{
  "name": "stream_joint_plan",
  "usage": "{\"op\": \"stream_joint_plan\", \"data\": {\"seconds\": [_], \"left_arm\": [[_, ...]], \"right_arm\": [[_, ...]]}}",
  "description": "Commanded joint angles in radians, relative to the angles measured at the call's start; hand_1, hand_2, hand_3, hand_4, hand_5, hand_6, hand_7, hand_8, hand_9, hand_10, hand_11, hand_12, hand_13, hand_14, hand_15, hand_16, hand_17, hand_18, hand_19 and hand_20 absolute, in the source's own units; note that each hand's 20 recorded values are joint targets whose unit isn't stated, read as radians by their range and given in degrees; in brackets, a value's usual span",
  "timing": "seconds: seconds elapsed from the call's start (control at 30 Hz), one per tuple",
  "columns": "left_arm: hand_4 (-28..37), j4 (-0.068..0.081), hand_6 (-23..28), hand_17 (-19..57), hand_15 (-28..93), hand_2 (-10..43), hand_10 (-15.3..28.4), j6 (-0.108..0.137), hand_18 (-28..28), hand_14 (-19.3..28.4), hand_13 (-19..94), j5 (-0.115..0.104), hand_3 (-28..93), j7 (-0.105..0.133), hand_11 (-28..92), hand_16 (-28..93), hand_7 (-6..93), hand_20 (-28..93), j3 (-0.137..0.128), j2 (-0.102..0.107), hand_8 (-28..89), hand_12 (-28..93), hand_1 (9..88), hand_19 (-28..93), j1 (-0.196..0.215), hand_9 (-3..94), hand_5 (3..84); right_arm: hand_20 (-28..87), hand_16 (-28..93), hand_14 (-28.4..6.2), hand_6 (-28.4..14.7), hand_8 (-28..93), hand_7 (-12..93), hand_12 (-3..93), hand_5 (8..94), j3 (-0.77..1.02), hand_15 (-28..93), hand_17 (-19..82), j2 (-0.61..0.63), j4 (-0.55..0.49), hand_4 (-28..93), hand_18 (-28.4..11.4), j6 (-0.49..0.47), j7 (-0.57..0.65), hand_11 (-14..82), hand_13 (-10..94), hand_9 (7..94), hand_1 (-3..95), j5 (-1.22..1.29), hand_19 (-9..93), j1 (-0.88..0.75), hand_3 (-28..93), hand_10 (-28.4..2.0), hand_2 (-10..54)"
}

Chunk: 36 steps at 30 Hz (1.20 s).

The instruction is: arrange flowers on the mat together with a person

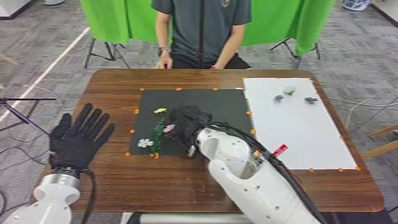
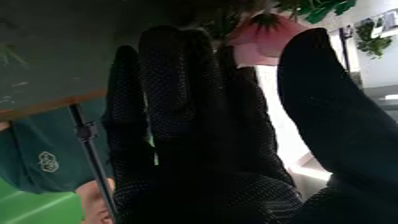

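Over black mat (image 1: 229,100), straight-fingered right robot hand (image 1: 187,119)

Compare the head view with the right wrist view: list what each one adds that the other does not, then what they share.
Head view: the left hand with fingers spread, a white flower, a yellow flower and the white sheet.

Right wrist view: dark sepals at the base of the pink flower.

Both: the right hand, pink flower, green leaves and brown table.
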Motion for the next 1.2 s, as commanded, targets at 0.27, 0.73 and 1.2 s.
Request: {"op": "stream_joint_plan", "data": {"seconds": [0.27,0.73,1.2], "left_arm": [[-28.3,-0.008,6.1,-2.7,13,14.8,12.5,-0.044,12.4,11.7,28,0.037,73,0.015,11,-3,6.9,12,-0.015,-0.009,-8,8,26.6,22,0.02,36.6,42.4],[-28.3,-0.052,6.2,-2.5,11,14.2,12.6,-0.044,12.4,11.3,28,0.081,71,-0.004,11,-2,6.2,12,-0.109,-0.023,-8,8,27.1,22,0.117,36.4,42.2],[-28.3,-0.068,6.2,-2.6,12,15.3,12.7,-0.051,12.3,11.3,28,0.058,70,0.01,10,-2,5.9,12,-0.136,-0.035,-8,8,27.4,22,0.153,36.2,42.2]], "right_arm": [[15,17,-12.5,-6.7,-12,15,14.8,52.7,0.118,47,26,0.1,-0.297,-26,-19.8,0.068,0.126,16.8,58,57.2,38.0,0.277,72,-0.092,80,-17.5,-5.4],[9,10,-17.8,-8.7,-12,15,13.1,43.8,0.605,36,16,0.199,-0.51,-25,-19.1,0.021,0.174,13.8,36,40.3,28.4,1.276,62,-0.489,80,-20.0,10.7],[8,7,-17.0,-7.5,-12,15,11.0,45.2,1.001,29,11,0.145,-0.611,-25,-18.8,0.07,0.056,11.6,30,37.5,26.0,1.543,52,-0.825,79,-16.3,11.5]]}}
